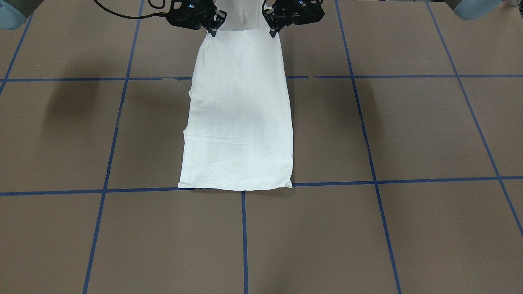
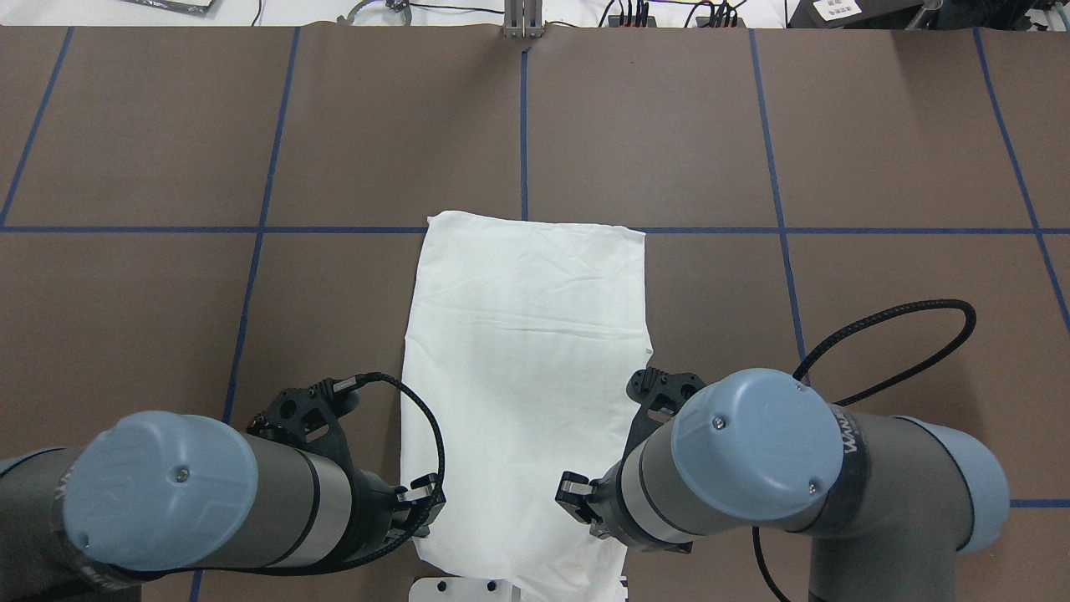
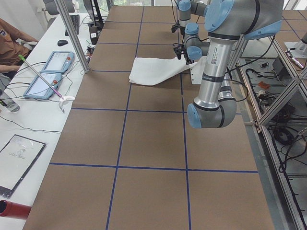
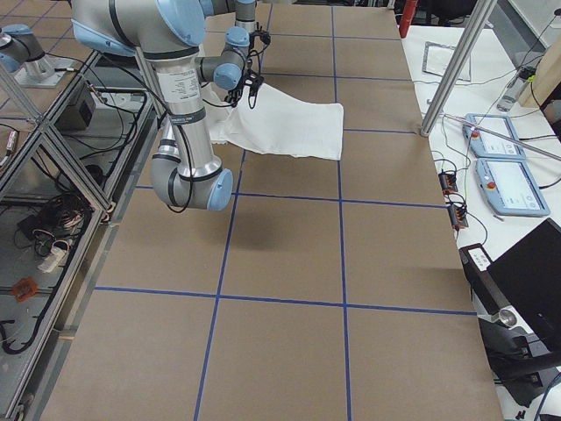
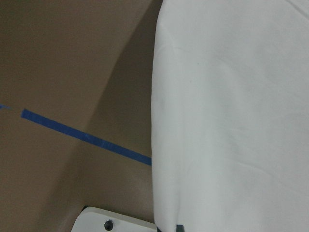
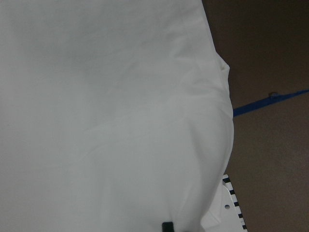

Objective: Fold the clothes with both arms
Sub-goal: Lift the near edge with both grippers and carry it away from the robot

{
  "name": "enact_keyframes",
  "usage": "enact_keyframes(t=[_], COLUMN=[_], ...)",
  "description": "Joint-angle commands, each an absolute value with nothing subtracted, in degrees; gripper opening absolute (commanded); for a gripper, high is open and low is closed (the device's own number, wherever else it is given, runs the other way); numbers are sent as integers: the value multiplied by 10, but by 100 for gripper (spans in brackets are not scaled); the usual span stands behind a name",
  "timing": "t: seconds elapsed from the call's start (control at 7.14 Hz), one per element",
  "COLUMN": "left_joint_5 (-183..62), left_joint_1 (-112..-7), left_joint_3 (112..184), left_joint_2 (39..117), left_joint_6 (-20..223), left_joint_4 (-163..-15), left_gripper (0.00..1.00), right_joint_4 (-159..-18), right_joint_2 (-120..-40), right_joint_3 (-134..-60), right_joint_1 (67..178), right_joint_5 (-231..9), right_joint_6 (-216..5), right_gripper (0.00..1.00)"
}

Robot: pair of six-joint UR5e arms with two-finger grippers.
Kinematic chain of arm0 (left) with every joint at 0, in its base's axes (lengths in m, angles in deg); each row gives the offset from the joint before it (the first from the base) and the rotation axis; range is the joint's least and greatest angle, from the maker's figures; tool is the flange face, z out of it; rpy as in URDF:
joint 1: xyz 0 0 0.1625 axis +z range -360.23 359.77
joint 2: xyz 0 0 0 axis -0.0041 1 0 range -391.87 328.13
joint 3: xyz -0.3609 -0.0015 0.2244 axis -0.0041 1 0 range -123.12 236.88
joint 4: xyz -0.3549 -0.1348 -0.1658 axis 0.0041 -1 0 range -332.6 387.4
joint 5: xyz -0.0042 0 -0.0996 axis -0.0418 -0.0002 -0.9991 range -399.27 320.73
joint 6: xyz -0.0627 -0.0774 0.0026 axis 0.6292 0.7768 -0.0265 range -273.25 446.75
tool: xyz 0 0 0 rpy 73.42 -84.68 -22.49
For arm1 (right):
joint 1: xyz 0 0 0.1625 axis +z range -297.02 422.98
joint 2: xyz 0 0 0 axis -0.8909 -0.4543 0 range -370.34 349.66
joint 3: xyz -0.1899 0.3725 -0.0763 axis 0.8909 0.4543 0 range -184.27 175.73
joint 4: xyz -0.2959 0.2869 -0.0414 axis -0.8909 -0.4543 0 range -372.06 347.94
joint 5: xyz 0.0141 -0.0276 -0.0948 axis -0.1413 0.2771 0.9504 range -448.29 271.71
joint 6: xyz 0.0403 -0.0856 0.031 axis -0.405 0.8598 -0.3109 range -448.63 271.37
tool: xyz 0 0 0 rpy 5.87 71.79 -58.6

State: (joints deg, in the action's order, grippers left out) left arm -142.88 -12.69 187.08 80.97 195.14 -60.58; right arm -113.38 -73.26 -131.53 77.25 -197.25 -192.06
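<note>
The left gripper (image 1: 272, 33) pinched one near corner of the white T-shirt (image 2: 522, 334), lifted off the brown table (image 2: 134, 334) gridded with blue tape lines (image 2: 271, 167). The right gripper (image 1: 213, 32) pinched the T-shirt's other near corner. The T-shirt's far hem lay flat along a tape line.

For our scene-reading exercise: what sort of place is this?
Likely a robotics lab: the left arm and right arm hold a white T-shirt over a tape-gridded table, teach pendants nearby.

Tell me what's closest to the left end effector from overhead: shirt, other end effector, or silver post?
From the left end effector:
1. shirt, held in it.
2. right end effector, across the shirt.
3. silver post, far table edge, centre.
</note>
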Motion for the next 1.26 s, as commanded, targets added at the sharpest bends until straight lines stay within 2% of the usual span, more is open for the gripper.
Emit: enact_keyframes(t=[0.0, 0.28, 0.56, 1.12], left_joint_5=[-1433, -1435, -1435, -1468], left_joint_1=[-177, -244, -293, -356], left_joint_3=[1865, 1844, 1750, 1638], left_joint_2=[839, 843, 876, 897], left_joint_6=[1945, 1920, 1916, 1902], left_joint_4=[-609, -631, -683, -790], left_gripper=[0, 0, 0, 0], right_joint_4=[-1130, -1130, -1129, -1100], right_joint_2=[-720, -700, -654, -609], right_joint_3=[-1313, -1288, -1220, -1084], right_joint_1=[826, 867, 909, 982], right_joint_5=[-1975, -1972, -1973, -2003], right_joint_6=[-1894, -1852, -1829, -1787], right_gripper=[0, 0, 0, 0])
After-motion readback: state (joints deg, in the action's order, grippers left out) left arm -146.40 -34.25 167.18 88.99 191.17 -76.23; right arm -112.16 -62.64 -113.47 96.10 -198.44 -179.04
